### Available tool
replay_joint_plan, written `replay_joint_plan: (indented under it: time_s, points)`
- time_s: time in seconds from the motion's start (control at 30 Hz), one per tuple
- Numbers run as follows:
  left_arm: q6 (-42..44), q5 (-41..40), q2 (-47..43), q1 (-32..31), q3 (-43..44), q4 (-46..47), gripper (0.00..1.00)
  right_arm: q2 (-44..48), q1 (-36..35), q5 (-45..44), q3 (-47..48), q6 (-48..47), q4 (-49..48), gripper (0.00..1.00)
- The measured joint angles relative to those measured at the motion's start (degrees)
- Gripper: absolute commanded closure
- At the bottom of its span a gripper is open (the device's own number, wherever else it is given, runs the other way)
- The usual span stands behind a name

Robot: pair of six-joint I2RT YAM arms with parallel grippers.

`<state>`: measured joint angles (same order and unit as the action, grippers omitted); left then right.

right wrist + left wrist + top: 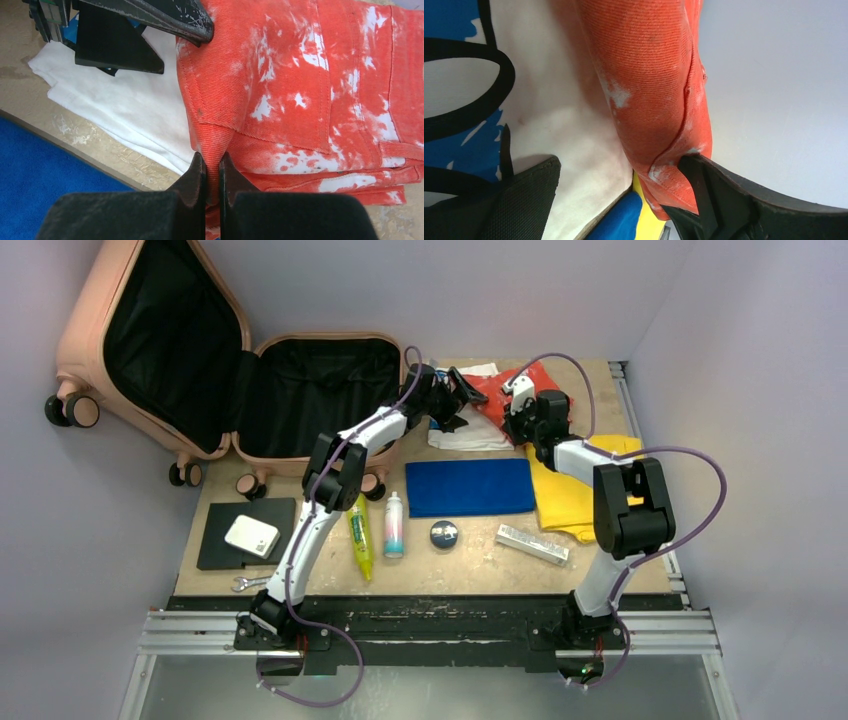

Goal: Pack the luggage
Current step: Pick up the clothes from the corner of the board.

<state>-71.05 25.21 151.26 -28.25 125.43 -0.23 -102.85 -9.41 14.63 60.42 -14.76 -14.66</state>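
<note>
**A:** Where is the luggage?

**B:** The luggage (200, 360) is at the far left, lying open, with a salmon-pink shell and black lining. One half rests on the table (600, 575). The other half leans out past the table's left edge, and its top is cut off by the frame.

**A:** And the clothes?

**B:** A yellow garment (565, 502) lies on the right, partly hidden by the right arm. A folded blue cloth (470, 487) lies in the middle. Far of both sit the orange bleached denim (310, 85) and a white printed T-shirt (125, 105). The shirt is partly covered by the denim, so its print can't be made out whole.

**A:** What else is there?

**B:** At the near left there is a flat black pad (225, 550) with a white box (252, 535) on it. Along the near side are a yellow-green tube (360, 540), a white bottle (394, 525), a silver bar (532, 544), a round tin (444, 533) and a small wrench (245, 584). The labels are too small to read.

**A:** What are the grippers doing?

**B:** The right gripper (212, 175) is clamped on a fold at the denim's near-left corner — the orange cloth is pinched between its tips. The left gripper (624, 200) is spread wide just beside it. One of its fingers is against the denim's edge and the other is over the white shirt — it holds nothing.
</note>
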Motion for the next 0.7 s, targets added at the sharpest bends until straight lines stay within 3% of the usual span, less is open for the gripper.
replay_joint_plan:
  time_s: [0.6,0.63,0.7]
  points:
    - [-2.47,2.67,-0.09,-0.28,-0.39,2.43,0.01,-2.21,-0.81,2.84,-0.04,-2.64,-0.52,1.0]
    - [-2.6,2.71,-0.09,-0.31,-0.39,2.71,0.02,-2.21,-1.14,2.84,-0.04,-3.17,-0.42,1.0]
    - [-3.17,2.8,-0.07,-0.39,-0.31,3.41,0.13,-2.21,-2.4,2.78,-0.04,-4.55,-0.17,1.0]
